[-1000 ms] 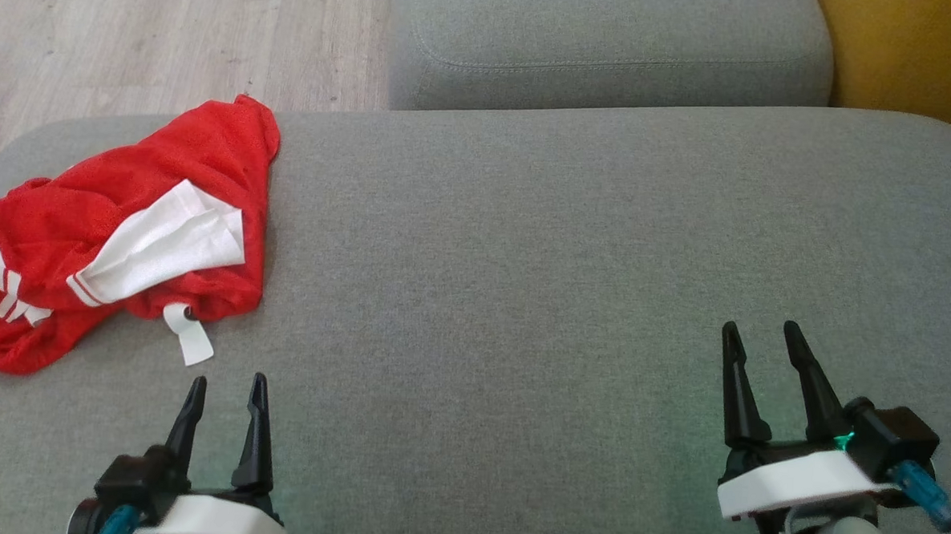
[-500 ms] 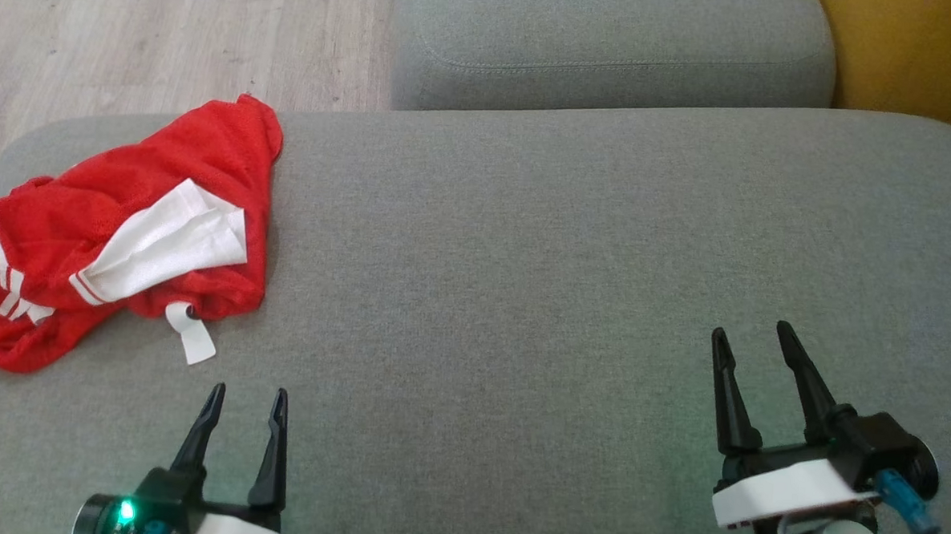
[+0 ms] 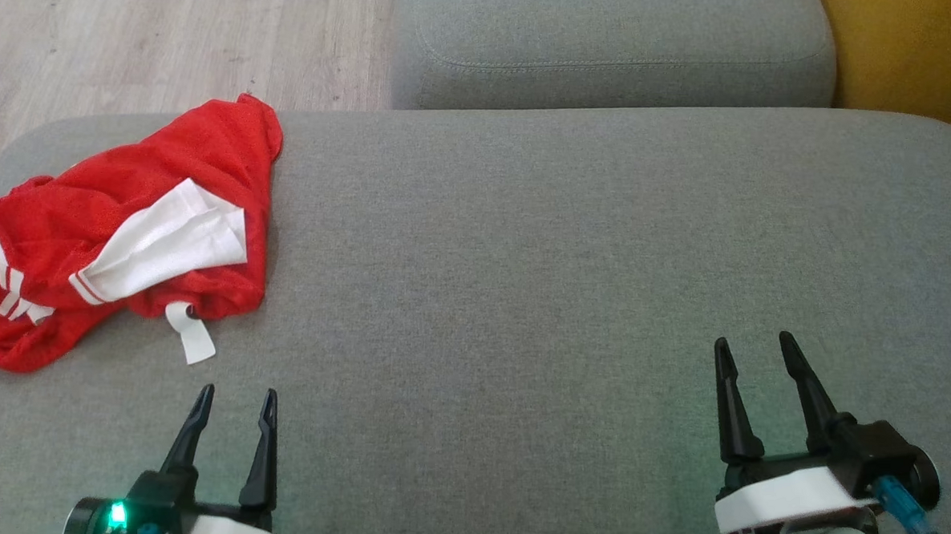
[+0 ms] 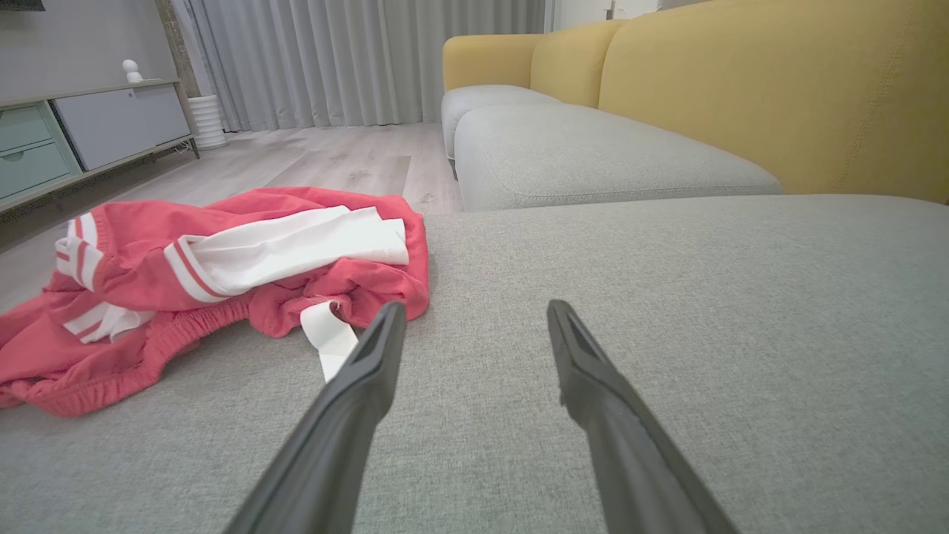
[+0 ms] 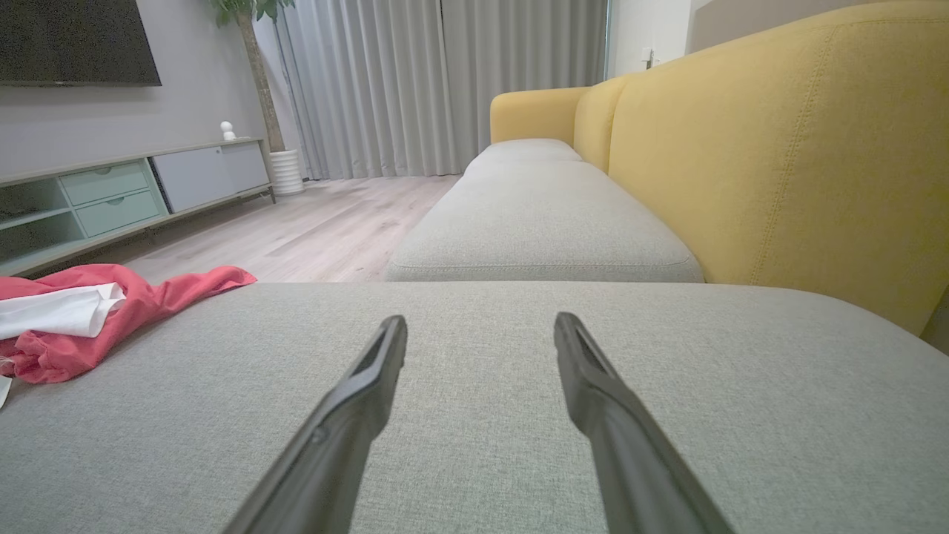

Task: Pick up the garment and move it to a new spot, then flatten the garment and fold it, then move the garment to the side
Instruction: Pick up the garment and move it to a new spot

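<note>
A crumpled red garment (image 3: 68,217) with white panels, white stripes and a white label (image 3: 190,336) lies at the left edge of the grey cushion (image 3: 524,245). In the left wrist view the red garment (image 4: 185,274) sits ahead and to the left, its label (image 4: 326,337) just beyond the left fingertip. My left gripper (image 3: 237,393) hovers open near the cushion's front, a short way below the label, holding nothing. My right gripper (image 3: 752,340) stands open over bare cushion at the right, far from the garment (image 5: 89,311).
A second grey cushion (image 3: 605,48) adjoins at the back, with a yellow sofa backrest (image 3: 918,54) on the right. Wooden floor (image 3: 148,36) lies beyond the cushion's left and far edges. A low cabinet (image 5: 111,193) stands across the room.
The left gripper has pulled back toward the bottom of the head view, first drifting right and then slightly left. The right gripper has shifted a little lower. The garment has not moved.
</note>
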Available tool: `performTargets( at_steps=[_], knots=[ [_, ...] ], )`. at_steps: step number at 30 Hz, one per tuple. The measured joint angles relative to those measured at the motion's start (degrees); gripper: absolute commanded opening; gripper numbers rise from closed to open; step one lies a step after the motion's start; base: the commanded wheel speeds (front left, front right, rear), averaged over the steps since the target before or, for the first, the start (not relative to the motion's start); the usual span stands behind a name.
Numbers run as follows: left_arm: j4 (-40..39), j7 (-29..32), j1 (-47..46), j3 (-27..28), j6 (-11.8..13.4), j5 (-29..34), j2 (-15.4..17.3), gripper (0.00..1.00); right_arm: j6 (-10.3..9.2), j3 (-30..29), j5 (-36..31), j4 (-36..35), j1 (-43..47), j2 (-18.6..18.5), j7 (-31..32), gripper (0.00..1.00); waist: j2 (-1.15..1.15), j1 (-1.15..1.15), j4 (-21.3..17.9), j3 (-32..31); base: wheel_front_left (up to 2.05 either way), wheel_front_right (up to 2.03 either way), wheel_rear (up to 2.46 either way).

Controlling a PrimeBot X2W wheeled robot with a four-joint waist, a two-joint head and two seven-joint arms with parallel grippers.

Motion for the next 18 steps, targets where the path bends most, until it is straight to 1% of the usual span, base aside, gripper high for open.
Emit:
performTargets(
  at_steps=[15, 18],
  knots=[
    [0.3, 0.0, 0.0, 1.5, -0.4, 0.0, -0.3, 1.0, 0.0, -0.1, 0.5, 0.9, 0.0, 0.0, 0.0, 1.0, 0.0, 0.0, -0.3, 0.0, 0.0, 0.0, 0.0],
    [0.4, 0.0, 0.0, 1.5, -0.8, 0.0, -0.4, 1.0, 0.0, -0.2, 0.9, 1.0, 0.0, 0.0, 0.0, 1.0, 0.0, 0.0, -0.2, -0.1, 0.0, 0.0, 0.0]
  ],
)
